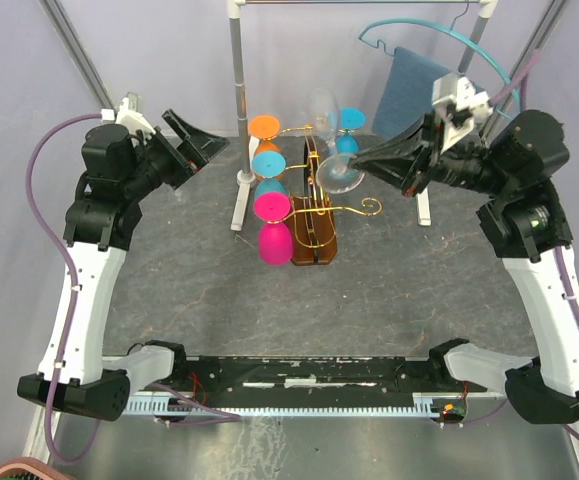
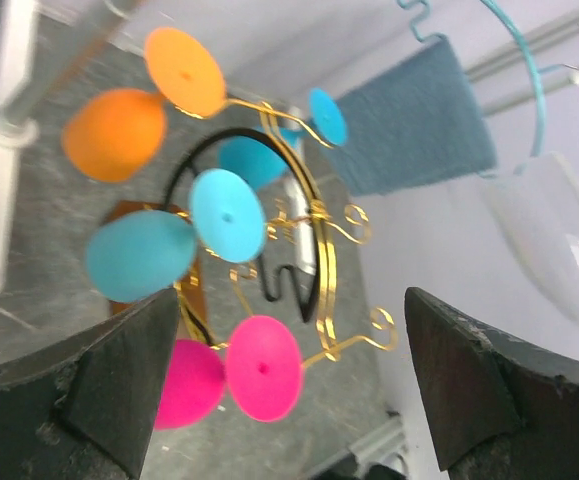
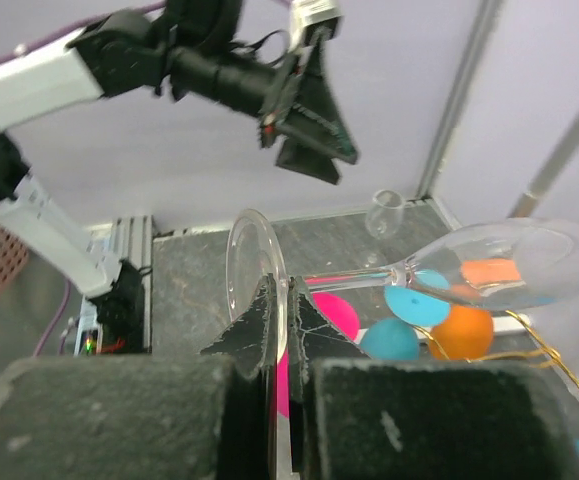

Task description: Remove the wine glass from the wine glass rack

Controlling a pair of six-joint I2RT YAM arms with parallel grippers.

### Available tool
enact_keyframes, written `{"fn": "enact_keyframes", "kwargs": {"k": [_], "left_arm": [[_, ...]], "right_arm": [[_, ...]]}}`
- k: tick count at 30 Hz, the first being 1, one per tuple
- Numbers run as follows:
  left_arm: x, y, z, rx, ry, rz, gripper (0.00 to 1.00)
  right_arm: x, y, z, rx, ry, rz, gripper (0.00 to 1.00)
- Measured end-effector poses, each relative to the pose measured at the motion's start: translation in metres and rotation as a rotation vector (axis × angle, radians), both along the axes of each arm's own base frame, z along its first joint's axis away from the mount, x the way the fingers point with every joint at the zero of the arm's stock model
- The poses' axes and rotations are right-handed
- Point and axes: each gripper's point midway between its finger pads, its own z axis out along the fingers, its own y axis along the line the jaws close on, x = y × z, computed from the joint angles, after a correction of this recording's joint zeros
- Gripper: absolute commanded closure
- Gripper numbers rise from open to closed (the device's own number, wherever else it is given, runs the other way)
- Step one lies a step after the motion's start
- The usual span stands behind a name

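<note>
The wine glass rack (image 1: 314,215), gold wire on a brown wooden base, stands mid-table. Orange (image 1: 264,128), cyan (image 1: 268,165) and pink (image 1: 273,225) glasses hang on its left side, and another cyan glass (image 1: 347,125) hangs on its upper right. My right gripper (image 1: 364,160) is shut on the round foot (image 3: 252,265) of a clear wine glass (image 1: 327,135) and holds it on its side by the rack's upper right. Its bowl (image 3: 509,265) points away over the coloured glasses. I cannot tell whether it touches the wire. My left gripper (image 1: 194,135) is open and empty left of the rack (image 2: 314,250).
A tall white pole stand (image 1: 237,100) rises just behind and left of the rack. A teal hanger with a blue towel (image 1: 409,85) hangs at the back right. A small clear glass object (image 3: 387,212) lies near the far wall in the right wrist view.
</note>
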Motion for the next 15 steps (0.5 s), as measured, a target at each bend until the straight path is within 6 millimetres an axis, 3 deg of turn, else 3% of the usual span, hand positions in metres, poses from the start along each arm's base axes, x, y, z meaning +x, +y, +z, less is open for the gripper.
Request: {"fn": "enact_keyframes", "kwargs": {"k": [6, 11, 15], "left_arm": [[-0.011, -0.033, 0.02, -0.194, 0.034, -0.161, 0.01], [-0.021, -0.053, 0.04, -0.334, 0.054, -0.259, 0.01], [-0.025, -0.064, 0.044, -0.417, 0.088, -0.301, 0.01]], "right_arm": [[-0.016, 0.029, -0.027, -0.081, -0.111, 0.147, 0.99], [-0.03, 0.046, -0.037, -0.12, -0.198, 0.229, 0.99], [-0.043, 0.063, -0.045, -0.145, -0.245, 0.299, 0.99]]}}
